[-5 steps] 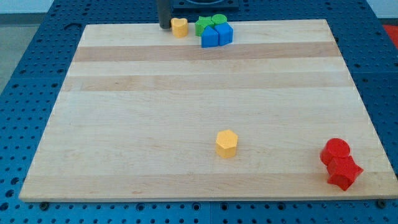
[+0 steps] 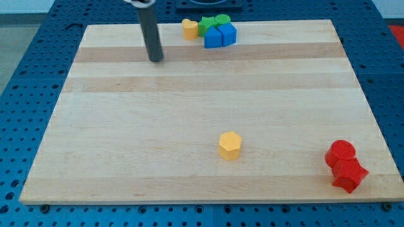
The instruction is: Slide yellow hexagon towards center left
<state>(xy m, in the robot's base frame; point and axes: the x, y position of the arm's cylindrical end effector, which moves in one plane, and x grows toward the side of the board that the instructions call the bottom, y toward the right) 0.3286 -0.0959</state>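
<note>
The yellow hexagon (image 2: 230, 145) lies on the wooden board (image 2: 126, 139), right of centre toward the view's bottom. My tip (image 2: 155, 60) rests on the board near the view's top left, far up and to the left of the hexagon and apart from every block. The dark rod rises from it out of the view's top.
A yellow heart-shaped block (image 2: 189, 28) touches a cluster of two green blocks (image 2: 213, 23) and two blue blocks (image 2: 220, 35) at the board's top edge. A red cylinder (image 2: 341, 152) and a red star-like block (image 2: 349, 174) sit at the bottom right corner.
My tip has moved from beside the yellow heart at the top edge down and to the left onto the board. The yellow heart has shifted slightly right against the green block.
</note>
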